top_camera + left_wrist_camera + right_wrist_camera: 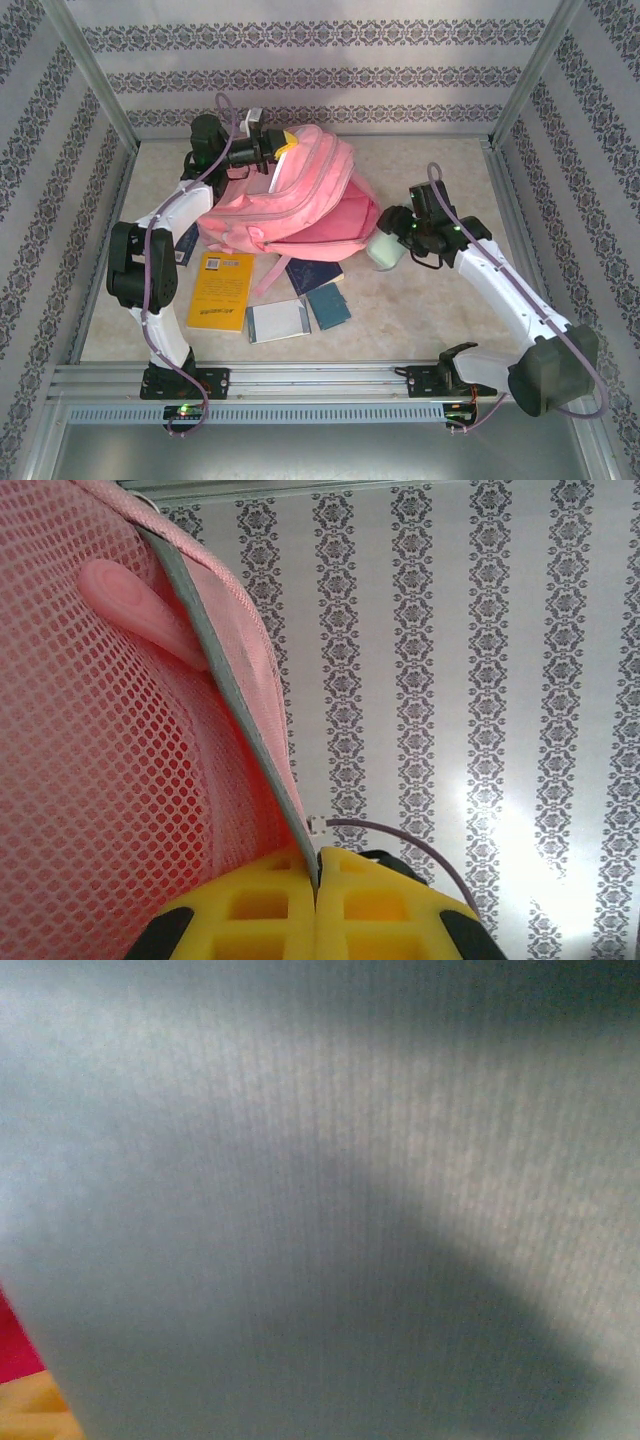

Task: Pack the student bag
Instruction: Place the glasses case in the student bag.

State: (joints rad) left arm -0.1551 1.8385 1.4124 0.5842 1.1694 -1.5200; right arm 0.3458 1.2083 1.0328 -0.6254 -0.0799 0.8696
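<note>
**Student bag slumped at the far middle of the table, mouth gaping right**

Left arm reaches in over the far-left part of the table (420,310). Left claw (283,150) is pressed together on the bag's far-left edge. In the wrist view its yellow fingers (250,910) pinch a thin grey trim (235,695) that runs up from between them. Pink mesh (100,780) lies left of the trim, with a pink pull tab (130,600) on it.

Student bag (290,195): on its side, far middle of the table, a little left of centre. Long axis seems to run diagonally, near-left to far-right. The pinched edge sits highest. Mouth points right and slightly near, gaping, pink lining showing inside. Soft pink fabric, rumpled, pale trim. One pink strap (268,272) trails toward the near edge.

On the table along the bag's near side, left to right:
- dark blue item (186,243), half under the left arm
- yellow book (222,290), flat, just beside the bag's near-left corner
- grey-white notebook (278,321), nearer the table edge
- dark blue book (313,272), partly tucked under the bag's near edge
- teal booklet (328,305), touching the dark blue book

Right claw (395,240) sits just outside the mouth, with a pale mint-white thing (384,250) at its tip, between claw and bag. Fingers spread. Right wrist view: a pale grey-blue surface very close and blurred, with a red sliver at lower left
</note>
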